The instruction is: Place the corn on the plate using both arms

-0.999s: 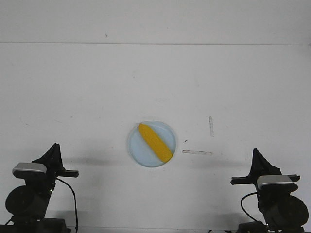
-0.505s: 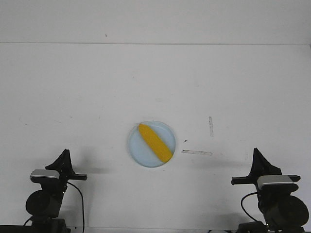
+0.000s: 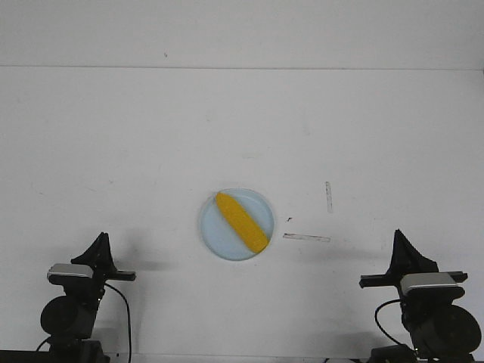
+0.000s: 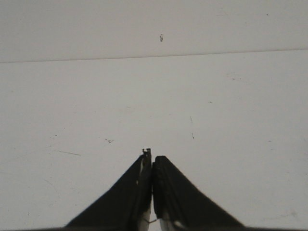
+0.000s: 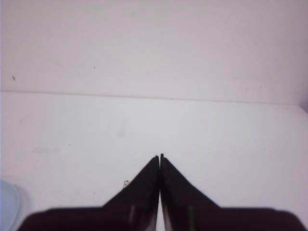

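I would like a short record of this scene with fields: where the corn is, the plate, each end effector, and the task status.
corn: lies diagonally on the plate, inside its rim
plate: pale blue, round, near the table's middle front
left end effector: shut, empty, away from the plate
right end effector: shut, empty, away from the plate
table: white, with a few faint marks
task status: corn already on plate

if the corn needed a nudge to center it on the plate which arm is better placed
Probably the right. Both grippers, left and right, are shut and parked near the table's front edge, but only the right wrist view catches the plate, where the corn lies.
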Controlling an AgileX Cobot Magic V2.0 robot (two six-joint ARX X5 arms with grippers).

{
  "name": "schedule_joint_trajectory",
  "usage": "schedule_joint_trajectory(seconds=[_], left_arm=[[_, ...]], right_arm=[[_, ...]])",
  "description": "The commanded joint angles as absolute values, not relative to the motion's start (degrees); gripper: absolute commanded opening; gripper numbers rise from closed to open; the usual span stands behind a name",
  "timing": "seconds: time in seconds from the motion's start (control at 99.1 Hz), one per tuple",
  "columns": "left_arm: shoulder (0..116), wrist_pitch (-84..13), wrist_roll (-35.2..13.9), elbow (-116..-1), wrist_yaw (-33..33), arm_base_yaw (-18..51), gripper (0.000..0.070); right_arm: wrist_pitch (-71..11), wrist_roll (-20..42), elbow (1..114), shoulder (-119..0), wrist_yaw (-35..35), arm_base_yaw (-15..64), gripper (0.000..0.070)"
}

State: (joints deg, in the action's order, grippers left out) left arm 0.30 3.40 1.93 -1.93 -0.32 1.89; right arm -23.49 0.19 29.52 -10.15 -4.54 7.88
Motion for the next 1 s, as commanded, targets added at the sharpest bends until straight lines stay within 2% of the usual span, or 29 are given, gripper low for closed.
schedule_joint_trajectory(seconds=[0.0,0.101,0.192,0.444,0.626,0.838,0.919,0.989], left_arm=[[0.2,4.2,1.7,-0.8,-0.4,1.8,0.0],[0.2,4.2,1.7,-0.8,-0.4,1.8,0.0],[0.2,4.2,1.7,-0.8,-0.4,1.8,0.0],[0.2,4.2,1.7,-0.8,-0.4,1.8,0.0],[0.2,4.3,1.7,-0.8,-0.4,1.8,0.0],[0.2,4.3,1.7,-0.8,-0.4,1.8,0.0],[0.2,4.3,1.7,-0.8,-0.4,1.8,0.0],[0.2,4.5,1.7,-0.8,-0.4,1.8,0.0]], right_arm=[[-22.7,-0.1,29.8,-10.1,-4.6,8.0,0.0],[-22.7,-0.6,29.8,-10.1,-4.6,8.0,0.0],[-22.1,-5.0,29.8,-10.1,-7.4,7.7,0.0],[-21.8,-3.4,26.2,-9.7,-7.0,0.8,0.0],[-15.9,-2.7,18.7,-8.5,-2.8,-4.1,0.0],[-8.3,-2.8,5.5,0.4,-2.7,-4.0,0.0],[-4.1,-2.6,0.8,-0.1,-2.8,-4.0,0.0],[-6.9,-2.5,0.7,-0.1,-2.8,-3.7,0.0]])
